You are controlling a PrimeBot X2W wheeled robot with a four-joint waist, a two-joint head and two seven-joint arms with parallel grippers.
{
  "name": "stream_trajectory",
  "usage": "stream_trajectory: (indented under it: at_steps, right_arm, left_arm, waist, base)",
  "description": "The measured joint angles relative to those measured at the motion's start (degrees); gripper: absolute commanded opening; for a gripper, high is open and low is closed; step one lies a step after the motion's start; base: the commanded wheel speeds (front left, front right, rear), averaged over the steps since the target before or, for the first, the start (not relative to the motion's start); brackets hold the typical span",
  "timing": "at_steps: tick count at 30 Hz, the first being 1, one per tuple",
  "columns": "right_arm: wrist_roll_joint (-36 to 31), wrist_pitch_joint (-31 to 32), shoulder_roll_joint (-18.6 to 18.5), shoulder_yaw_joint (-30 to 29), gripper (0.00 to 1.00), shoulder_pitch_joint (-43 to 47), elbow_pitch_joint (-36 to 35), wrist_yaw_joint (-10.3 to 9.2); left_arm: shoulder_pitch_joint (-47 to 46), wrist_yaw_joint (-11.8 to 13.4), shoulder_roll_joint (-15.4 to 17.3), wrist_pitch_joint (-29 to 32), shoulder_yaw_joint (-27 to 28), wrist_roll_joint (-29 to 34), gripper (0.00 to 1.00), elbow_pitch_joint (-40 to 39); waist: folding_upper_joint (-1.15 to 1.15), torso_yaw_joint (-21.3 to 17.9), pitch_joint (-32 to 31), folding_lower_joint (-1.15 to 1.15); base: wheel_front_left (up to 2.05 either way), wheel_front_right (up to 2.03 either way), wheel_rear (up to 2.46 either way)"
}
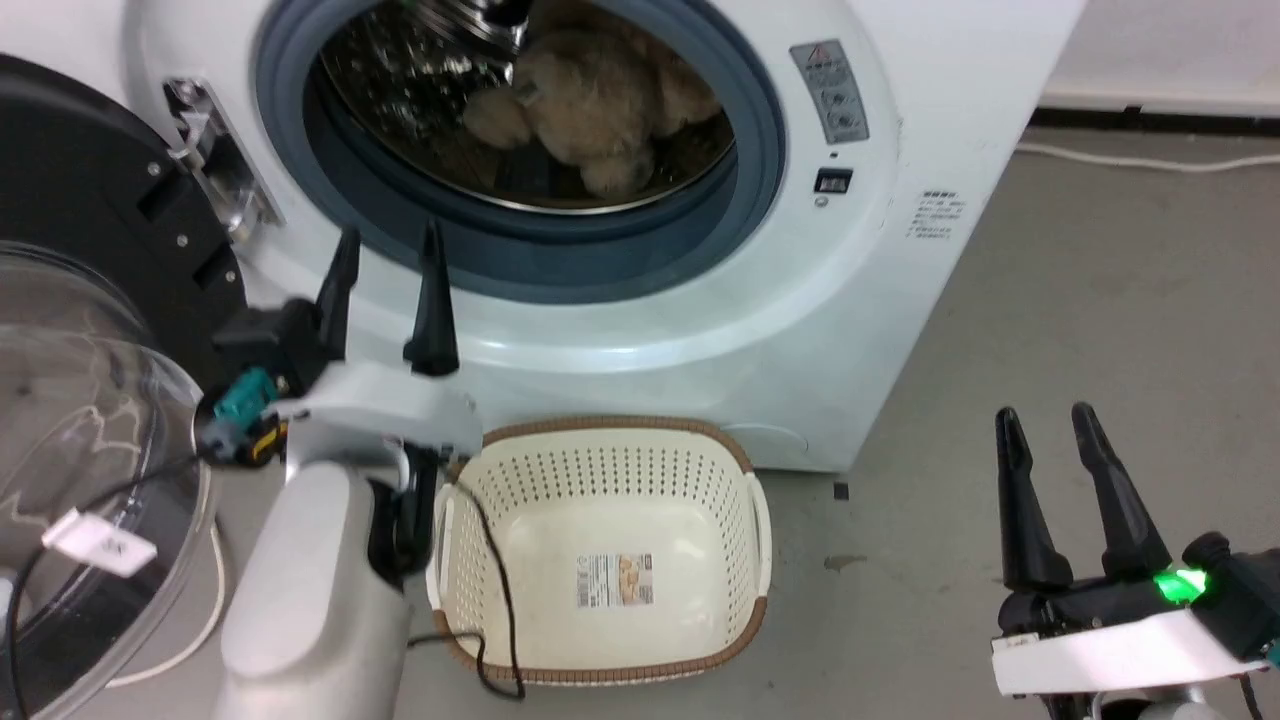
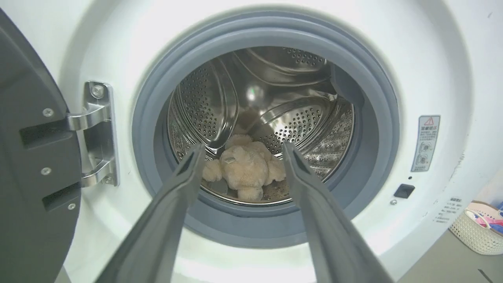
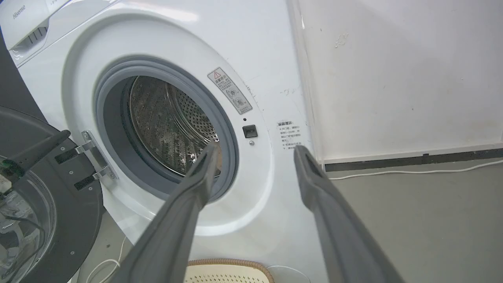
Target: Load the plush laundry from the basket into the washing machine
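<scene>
**Head view: the plush laundry (image 1: 600,110) lies in the drum, and both grippers are empty**

You can see the beige toy lying low in the steel drum (image 2: 298,122) of the washing machine (image 1: 880,330), behind the grey rubber ring (image 2: 157,78). In the left wrist view it sits at the bottom of the drum with its rounded limbs spread and a small tag on its upper left. Nothing is touching it.

Your left gripper (image 1: 389,232) is outside the opening, in front of the lower left of the ring. Its two dark fingers are spread apart, point towards the drum and hold nothing. In its own wrist view the toy shows between the two fingers, further in.

The round door (image 1: 90,420) is swung wide to the left on its metal hinge (image 2: 96,133), with the clear bowl facing you.

On the floor (image 1: 1100,300), right against the foot of the machine, stands the basket (image 1: 600,425). The label (image 1: 614,581) on its bottom is in plain sight. A black cable (image 1: 500,600) from the left arm hangs across its left part.

Your right gripper (image 1: 1043,415) is well off to the right of the basket, above bare floor. Its fingers are parted with nothing between them.

In the left wrist view a second pale basket (image 2: 477,232) holding coloured items stands to the right of the machine. In the right wrist view a white cord (image 3: 412,171) runs along the base of the wall (image 3: 393,78).
</scene>
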Motion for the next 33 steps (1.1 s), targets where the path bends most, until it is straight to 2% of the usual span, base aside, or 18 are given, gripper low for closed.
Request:
stream_trajectory:
  at_steps: [4, 15, 33]
  right_arm:
    - [-0.5, 0.0, 0.0, -0.3, 1.0, 1.5, 0.5, 0.0]
    - [-1.6, 0.0, 0.0, -0.8, 1.0, 4.9, 2.2, 0.0]
    - [-4.9, 0.0, 0.0, -2.1, 1.0, 8.6, 5.2, 0.0]
  left_arm:
    - [4.5, 1.7, 0.7, 1.1, -0.6, 1.2, 1.0, -2.4]
    - [16.4, 3.8, 1.6, 4.7, -1.0, 0.9, 1.0, -7.9]
    - [29.0, 5.8, 3.6, 7.1, -2.8, 2.0, 1.0, -16.9]
  waist:
    - [0.0, 0.0, -2.2, 0.0]
    - [0.0, 0.6, -7.1, 0.01]
    - [0.0, 2.8, -11.1, 0.01]
  base:
    - [0.0, 0.0, 0.0]
    - [0.0, 0.0, 0.0]
    - [0.0, 0.0, 0.0]
